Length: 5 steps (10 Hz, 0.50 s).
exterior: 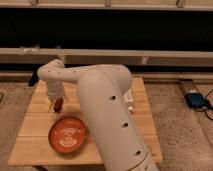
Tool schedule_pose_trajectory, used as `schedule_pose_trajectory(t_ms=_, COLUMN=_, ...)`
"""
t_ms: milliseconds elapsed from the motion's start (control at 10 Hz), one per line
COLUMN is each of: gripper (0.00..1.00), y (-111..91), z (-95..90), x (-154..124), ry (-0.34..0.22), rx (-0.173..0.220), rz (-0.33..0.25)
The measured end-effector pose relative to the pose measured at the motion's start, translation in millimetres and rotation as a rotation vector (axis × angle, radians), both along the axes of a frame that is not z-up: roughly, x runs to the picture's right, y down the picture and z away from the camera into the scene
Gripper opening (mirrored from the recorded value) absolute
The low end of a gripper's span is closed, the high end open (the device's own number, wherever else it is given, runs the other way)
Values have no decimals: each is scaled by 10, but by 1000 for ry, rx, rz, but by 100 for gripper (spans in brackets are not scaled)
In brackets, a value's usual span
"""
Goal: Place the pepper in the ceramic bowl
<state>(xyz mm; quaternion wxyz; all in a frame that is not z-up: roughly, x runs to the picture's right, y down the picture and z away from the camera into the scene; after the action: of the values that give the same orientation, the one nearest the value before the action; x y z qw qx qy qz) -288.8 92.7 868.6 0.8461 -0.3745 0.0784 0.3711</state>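
The small dark red pepper (58, 104) sits below the tips of my gripper (56, 103), on the left part of the wooden table (35, 125). The gripper hangs from the white arm (100, 95) that reaches from the lower right across the table. The orange-red ceramic bowl (68, 134) with pale ring lines lies on the table just below and slightly right of the pepper. I cannot tell whether the pepper is held or resting on the table.
A small white object (129, 97) lies at the right side of the table beside the arm. A blue device (196, 99) lies on the carpet at the far right. A long dark wall with a pale ledge (150, 54) runs behind the table.
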Motion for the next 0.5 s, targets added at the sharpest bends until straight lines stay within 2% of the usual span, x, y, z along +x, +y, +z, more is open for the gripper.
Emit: schedule_pose_trajectory(t_ms=500, gripper=80, y=8, z=421, x=-136, ry=2, rx=7, rz=-12)
